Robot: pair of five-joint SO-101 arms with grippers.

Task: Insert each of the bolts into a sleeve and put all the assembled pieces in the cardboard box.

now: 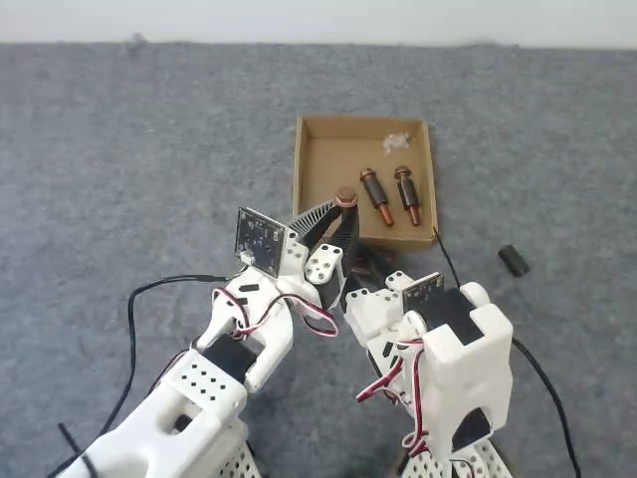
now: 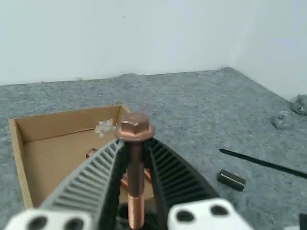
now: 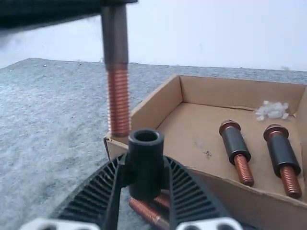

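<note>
One cardboard box (image 1: 328,164), near wall crowded by both arms. Clamped in the left gripper (image 2: 135,143): an upright bolt (image 2: 134,129), thread close by the sleeve (image 3: 145,148) pinched in the right gripper (image 3: 144,165). Inside, two assembled pieces (image 1: 376,196). Off right on carpet (image 1: 149,149), a spare sleeve (image 1: 514,260).

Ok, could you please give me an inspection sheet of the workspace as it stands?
Surface: grey carpet.
Job's things: two assembled pieces in the cardboard box; loose sleeve on the carpet beside it.
Clutter: white scrap in the box.
Grippers: left gripper shut on an upright bolt; right gripper shut on the held sleeve, opening up; bolt not yet inserted.
Cables: black cable beside each arm.
Surroundings: white wall.
</note>
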